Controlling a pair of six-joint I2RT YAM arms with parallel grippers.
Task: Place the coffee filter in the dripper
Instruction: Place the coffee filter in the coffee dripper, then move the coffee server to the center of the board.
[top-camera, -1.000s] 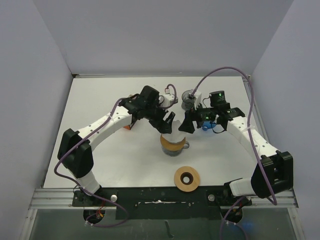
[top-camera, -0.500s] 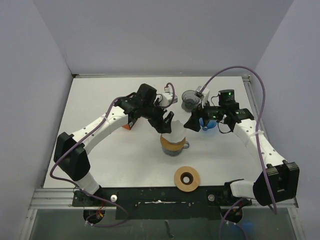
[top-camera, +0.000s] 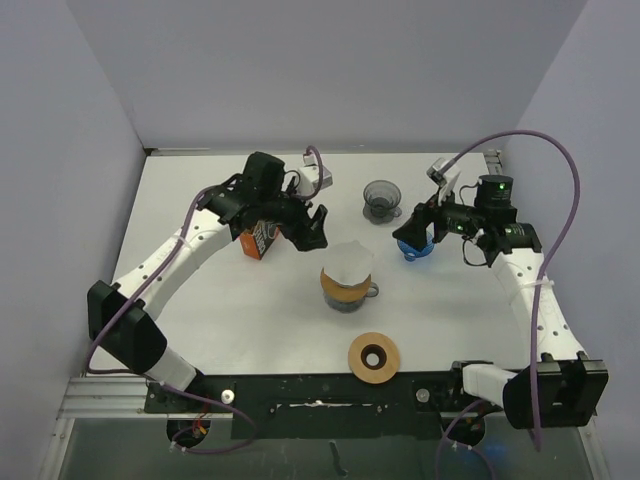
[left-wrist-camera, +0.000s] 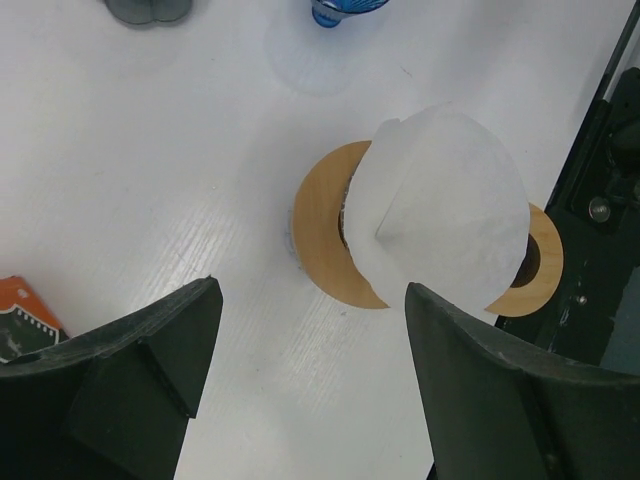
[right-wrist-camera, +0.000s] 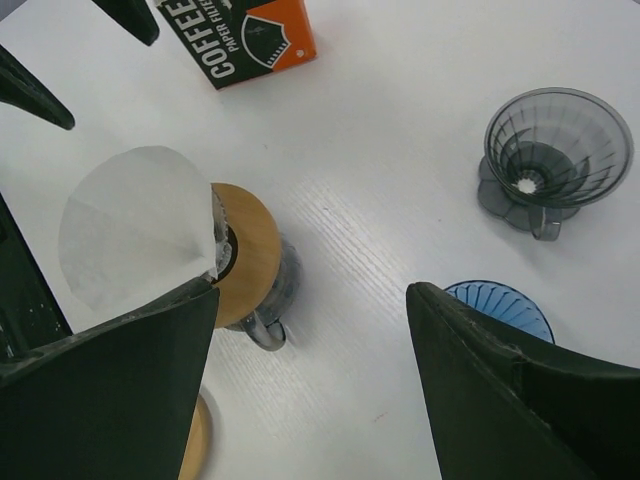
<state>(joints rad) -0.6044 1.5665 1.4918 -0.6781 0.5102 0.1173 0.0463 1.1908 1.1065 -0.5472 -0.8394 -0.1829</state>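
The white paper coffee filter (top-camera: 347, 262) stands in the dripper (top-camera: 344, 292), a glass one with a wooden collar, at the table's middle. Nothing holds it. In the left wrist view the filter (left-wrist-camera: 445, 215) rises over the collar (left-wrist-camera: 320, 225) and covers most of it. My left gripper (top-camera: 308, 228) is open and empty, up and left of the dripper. Right of the dripper my right gripper (top-camera: 412, 236) hangs open and empty, above a blue dripper (top-camera: 420, 250). The right wrist view shows the filter (right-wrist-camera: 135, 230) leaning in the collar (right-wrist-camera: 250, 250), with bare table between my open fingers.
An orange coffee filter box (top-camera: 257, 241) lies left of the dripper, under my left arm. A grey dripper (top-camera: 382, 198) stands at the back, the blue one beside it. A wooden ring (top-camera: 374, 357) lies near the front edge.
Both grippers have drawn back from the filter, the left one up and to the left, the right one to the right. The filter stays standing in the dripper.
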